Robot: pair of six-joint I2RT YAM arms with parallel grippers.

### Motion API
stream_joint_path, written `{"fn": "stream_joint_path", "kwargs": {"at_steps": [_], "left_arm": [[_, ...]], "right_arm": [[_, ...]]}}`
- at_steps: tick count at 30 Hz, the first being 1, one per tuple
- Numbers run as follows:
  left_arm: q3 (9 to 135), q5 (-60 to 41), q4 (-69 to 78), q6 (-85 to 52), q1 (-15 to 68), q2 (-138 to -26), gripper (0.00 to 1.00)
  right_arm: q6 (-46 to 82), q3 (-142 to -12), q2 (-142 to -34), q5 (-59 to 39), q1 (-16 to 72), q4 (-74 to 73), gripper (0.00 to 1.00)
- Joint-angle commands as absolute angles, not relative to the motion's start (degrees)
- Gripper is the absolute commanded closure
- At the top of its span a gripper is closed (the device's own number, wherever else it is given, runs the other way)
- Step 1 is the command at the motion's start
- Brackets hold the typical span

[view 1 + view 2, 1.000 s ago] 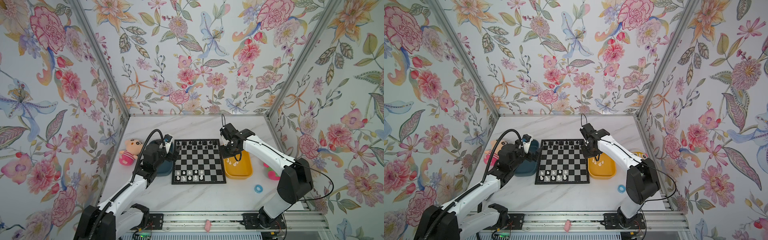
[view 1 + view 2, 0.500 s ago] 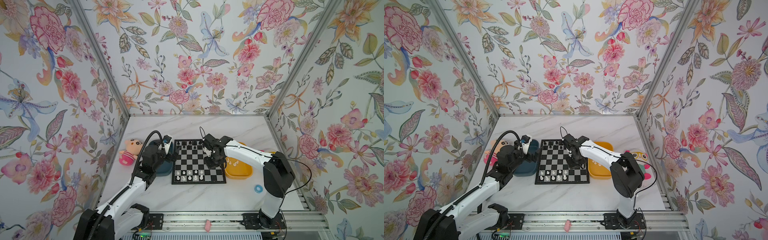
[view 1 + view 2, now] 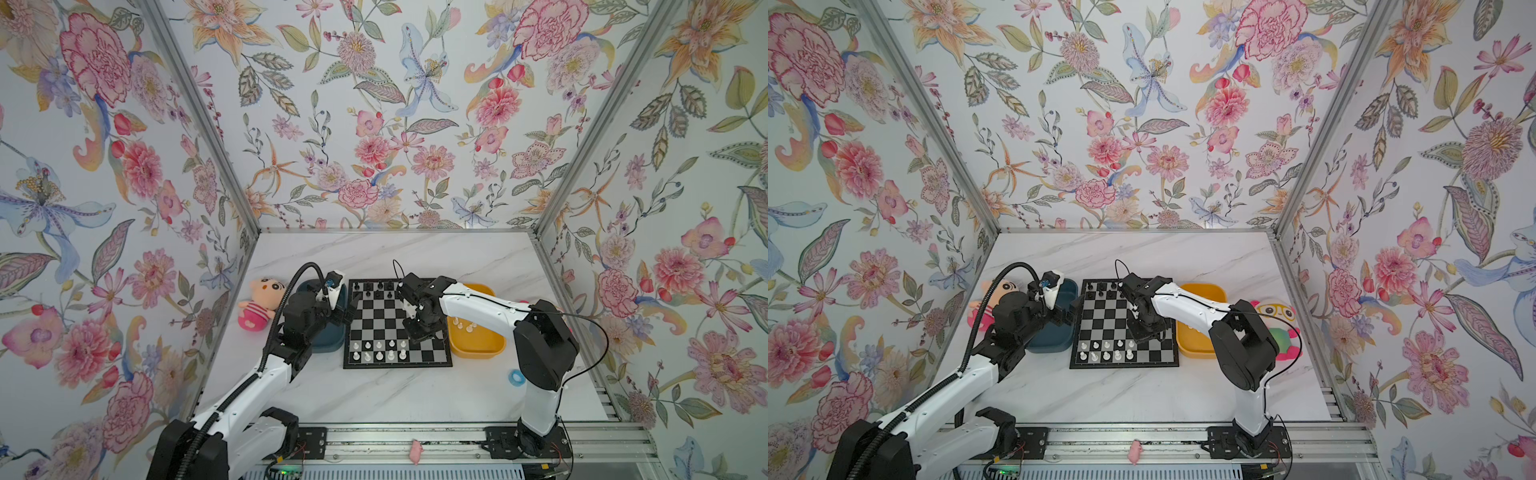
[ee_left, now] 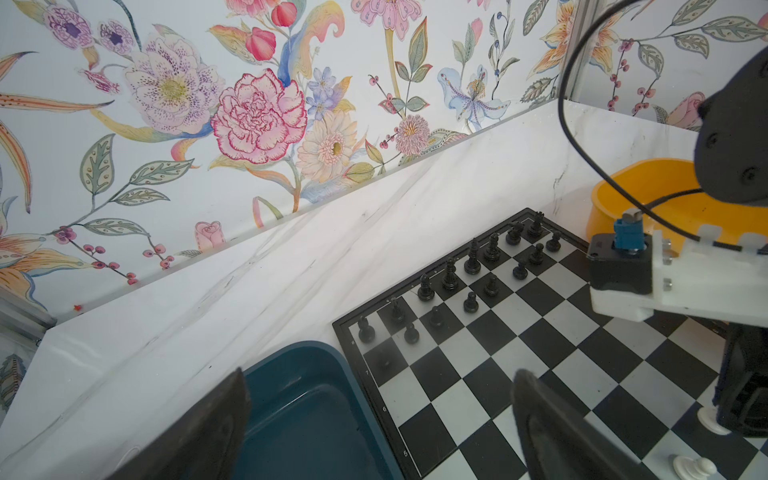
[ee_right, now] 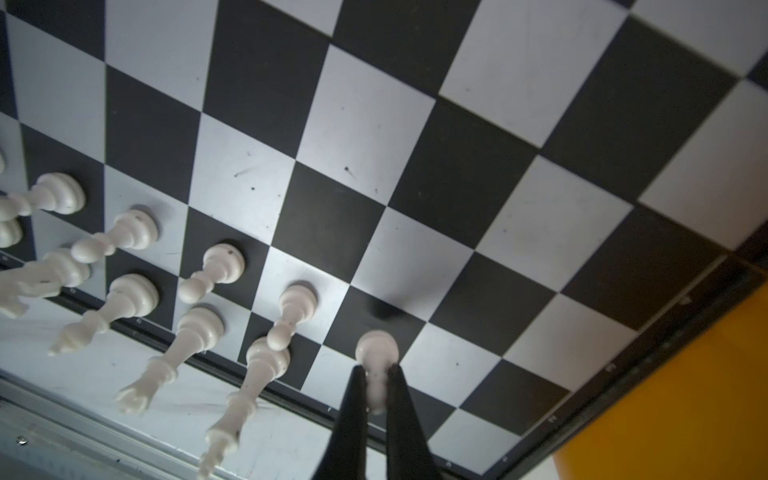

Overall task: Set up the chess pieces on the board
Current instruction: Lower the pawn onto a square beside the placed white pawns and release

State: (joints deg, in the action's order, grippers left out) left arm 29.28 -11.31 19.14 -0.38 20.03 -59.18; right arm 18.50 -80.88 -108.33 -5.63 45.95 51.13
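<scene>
A small pink object is seen nearest, on the front rail. A blue ring is noted on the marble table, near the right arm's base. The board is laid flat mid-table. The chess pieces are stood upright in its two near rows, towards the left side. Just right of them, the right gripper is clamped on the top of a white pawn, which is held upright, base down, over the second row; whether the base touches the square cannot be told. A yellow tray is placed just beside the board's right edge, and a few more white pieces are seen in it. A dark teal tray is set against the left edge. The left gripper is hung over the line where that tray meets the board, its fingers spread wide with nothing between them. Black chessmen are lined up in the two far rows. A pink plush doll is seen left of the teal tray. A second plush toy is partly hidden behind the right arm.
</scene>
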Motion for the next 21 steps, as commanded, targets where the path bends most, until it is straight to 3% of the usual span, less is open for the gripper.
{"fn": "stream_joint_path", "kwargs": {"at_steps": [1,21], "left_arm": [[28.6,-10.4,19.6,0.1,19.3,-58.5,0.01],[28.6,-10.6,19.7,0.1,19.3,-58.6,0.01]], "right_arm": [[19.1,-79.8,-109.8,-6.0,46.5,50.7,1.00],[19.8,-78.8,-111.0,-6.5,47.2,50.4,0.99]]}}
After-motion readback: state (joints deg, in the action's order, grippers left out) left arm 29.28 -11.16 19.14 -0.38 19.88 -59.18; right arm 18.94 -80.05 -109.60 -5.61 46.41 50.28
